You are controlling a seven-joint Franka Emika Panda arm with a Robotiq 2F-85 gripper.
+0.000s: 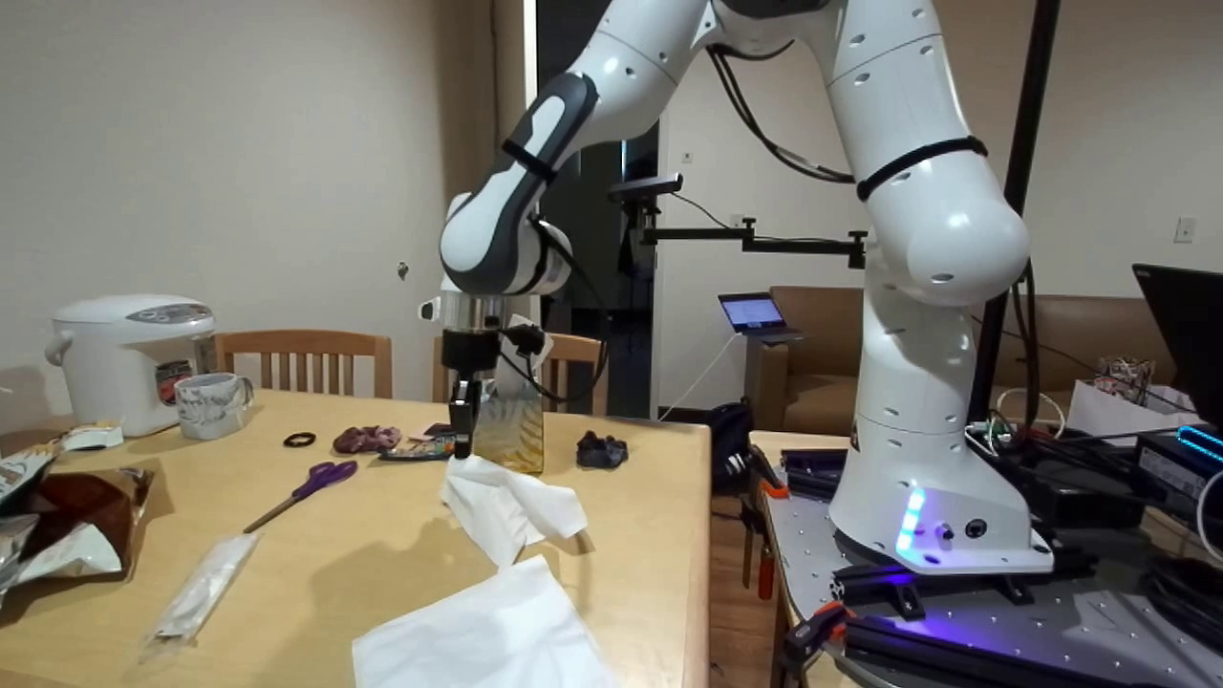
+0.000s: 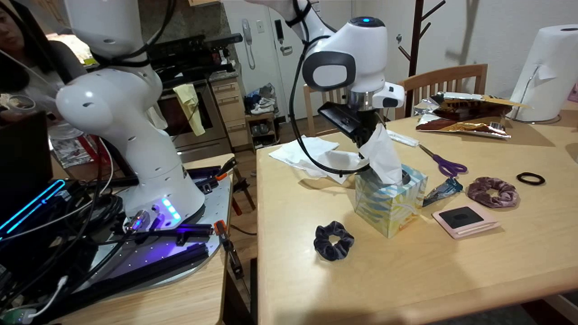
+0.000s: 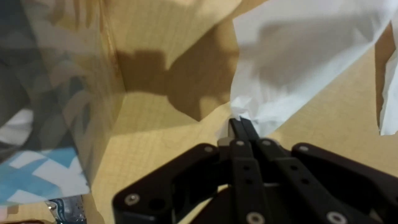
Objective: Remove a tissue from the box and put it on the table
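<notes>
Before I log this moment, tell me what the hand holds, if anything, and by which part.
The hand holds the tissue, pinched by one gathered end.

There are three tissues (image 1: 511, 511), two scrunchies (image 1: 602, 451), one tissue box (image 2: 389, 205), one mug (image 1: 212, 408) and one pair of scissors (image 1: 308, 485).

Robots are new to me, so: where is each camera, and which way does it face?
An exterior view: nearer the held tissue than the box, looking across the table toward the sofa; arm and base show.
An exterior view: opposite, nearer the dark scrunchie, looking toward the oven; arm and base show.
Wrist view: on the arm's end, looking down; the fingers show, pinching that tissue.
Both exterior views share box and dark scrunchie.
</notes>
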